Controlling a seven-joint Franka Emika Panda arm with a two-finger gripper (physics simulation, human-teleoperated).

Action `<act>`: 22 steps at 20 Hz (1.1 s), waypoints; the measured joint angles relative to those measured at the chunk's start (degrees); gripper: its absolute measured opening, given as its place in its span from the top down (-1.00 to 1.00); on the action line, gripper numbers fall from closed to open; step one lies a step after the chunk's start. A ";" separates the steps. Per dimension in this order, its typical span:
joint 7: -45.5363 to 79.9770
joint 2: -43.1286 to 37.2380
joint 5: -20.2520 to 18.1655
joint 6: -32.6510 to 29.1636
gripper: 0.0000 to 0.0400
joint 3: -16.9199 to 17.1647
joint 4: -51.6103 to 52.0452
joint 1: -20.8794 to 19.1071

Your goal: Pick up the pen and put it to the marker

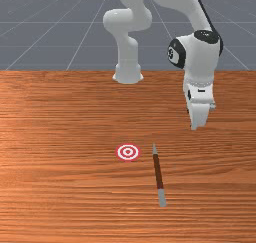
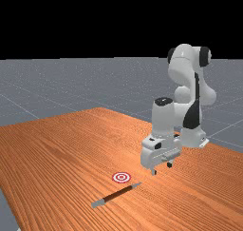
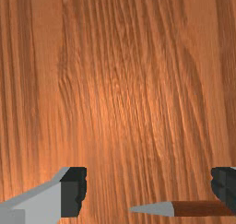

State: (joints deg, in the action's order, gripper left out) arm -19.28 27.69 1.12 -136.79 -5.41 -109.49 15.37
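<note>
In the far view my gripper [image 2: 162,169] hangs above the table with its fingers apart. The front view has the gripper [image 1: 198,126] to the right of the pen's tip and farther back. The pen [image 1: 158,170], brown with grey ends, lies on the wood; in the far view the pen [image 2: 117,194] is left of the hand. The round red-and-white marker [image 1: 128,152] is flat on the table, left of the pen's tip. In the wrist view the open gripper [image 3: 148,191] has nothing held, and the pen [image 3: 198,208] appears beyond and below the fingers, its pointed end showing.
The orange-brown table [image 1: 60,137] spreads around the pen and marker. The arm's base [image 1: 128,72] stands at the table's back edge in the front view.
</note>
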 joint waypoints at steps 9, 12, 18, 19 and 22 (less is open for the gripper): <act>0.76 16.29 1.82 -10.31 -0.98 1.49 5.82 0.97; 1.53 24.27 0.79 -1.57 -0.98 1.85 21.72 0.52; -2.59 41.61 1.14 14.34 -1.00 1.78 55.12 -0.33; -2.84 44.35 0.96 17.74 -0.93 1.61 60.41 -0.28; -2.72 41.27 2.18 14.32 -0.99 2.93 54.65 -0.53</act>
State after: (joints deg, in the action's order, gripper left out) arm -22.00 68.96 3.30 -122.47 -2.48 -54.84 14.84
